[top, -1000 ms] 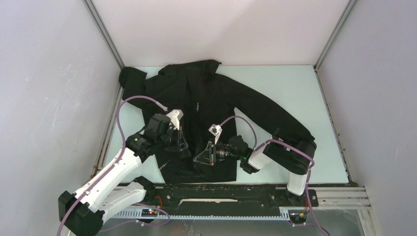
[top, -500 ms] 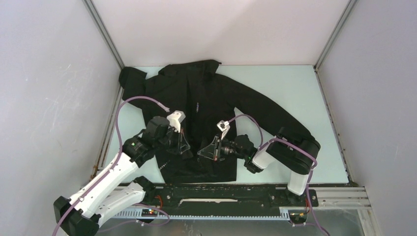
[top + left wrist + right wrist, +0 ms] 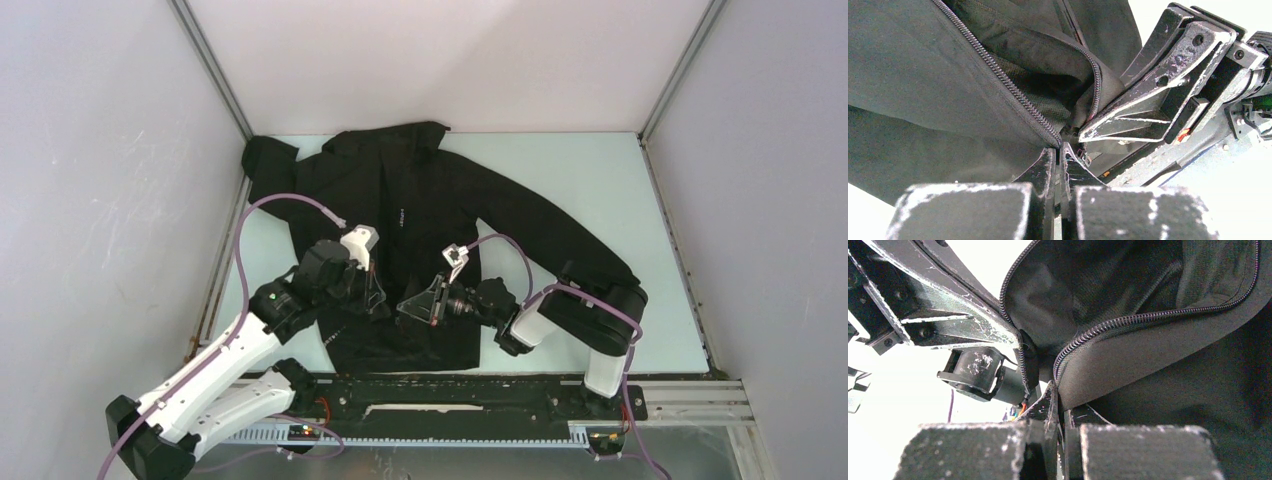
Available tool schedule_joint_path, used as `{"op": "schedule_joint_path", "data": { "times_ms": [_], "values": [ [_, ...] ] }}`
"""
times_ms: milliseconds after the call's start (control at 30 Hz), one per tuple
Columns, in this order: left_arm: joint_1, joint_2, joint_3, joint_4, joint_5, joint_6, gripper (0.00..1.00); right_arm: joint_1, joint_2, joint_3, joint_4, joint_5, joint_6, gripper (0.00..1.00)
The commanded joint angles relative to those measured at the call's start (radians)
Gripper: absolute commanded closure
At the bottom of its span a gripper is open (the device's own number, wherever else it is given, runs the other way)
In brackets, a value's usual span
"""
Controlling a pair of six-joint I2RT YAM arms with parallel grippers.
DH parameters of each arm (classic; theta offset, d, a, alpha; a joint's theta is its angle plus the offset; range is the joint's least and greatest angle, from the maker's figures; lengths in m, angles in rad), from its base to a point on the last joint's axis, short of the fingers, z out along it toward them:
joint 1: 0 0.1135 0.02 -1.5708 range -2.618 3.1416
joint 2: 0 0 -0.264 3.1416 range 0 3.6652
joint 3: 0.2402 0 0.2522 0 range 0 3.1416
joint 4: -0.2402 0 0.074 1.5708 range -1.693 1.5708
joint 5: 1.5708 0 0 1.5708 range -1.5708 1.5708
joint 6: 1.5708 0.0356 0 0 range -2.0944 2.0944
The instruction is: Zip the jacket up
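Setup's basically a little booth. Plain white back wall (image 3: 450,60) across the top of the frame, with a greyish panel down the left side (image 3: 90,200) that's got some faint scuffs on it, and a matching panel on the right (image 3: 770,200). Silver metal posts (image 3: 212,70) run down at an angle from both upper corners. The table top (image 3: 560,180) in the middle is a pale mint green. Along the bottom there's a black rail (image 3: 450,392) with a white slotted strip (image 3: 450,432) under it. Lighting's soft and even.

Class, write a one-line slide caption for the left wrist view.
Left tool pinches the jacket at the bottom of its open zipper, right tool alongside.
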Motion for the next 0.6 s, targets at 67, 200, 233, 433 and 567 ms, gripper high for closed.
{"op": "schedule_joint_path", "data": {
  "times_ms": [67, 200, 233, 433, 567],
  "values": [
    [-0.018, -0.008, -0.018, 0.046, -0.030, 0.005, 1.00, 0.007, 0.011, 0.036, 0.082, 0.036, 0.007, 1.00],
    [-0.028, -0.003, -0.022, 0.052, -0.031, 0.005, 1.00, 0.009, 0.025, 0.052, 0.097, 0.021, 0.010, 1.00],
    [-0.031, -0.001, -0.023, 0.056, -0.033, 0.005, 1.00, 0.009, 0.027, 0.055, 0.097, 0.020, 0.011, 1.00],
    [-0.038, 0.009, -0.022, 0.055, -0.037, 0.006, 1.00, 0.011, 0.030, 0.059, 0.107, 0.018, 0.011, 1.00],
    [-0.041, 0.012, -0.021, 0.050, -0.053, 0.009, 1.00, 0.013, 0.030, 0.059, 0.108, 0.012, 0.008, 1.00]
  ]
}}
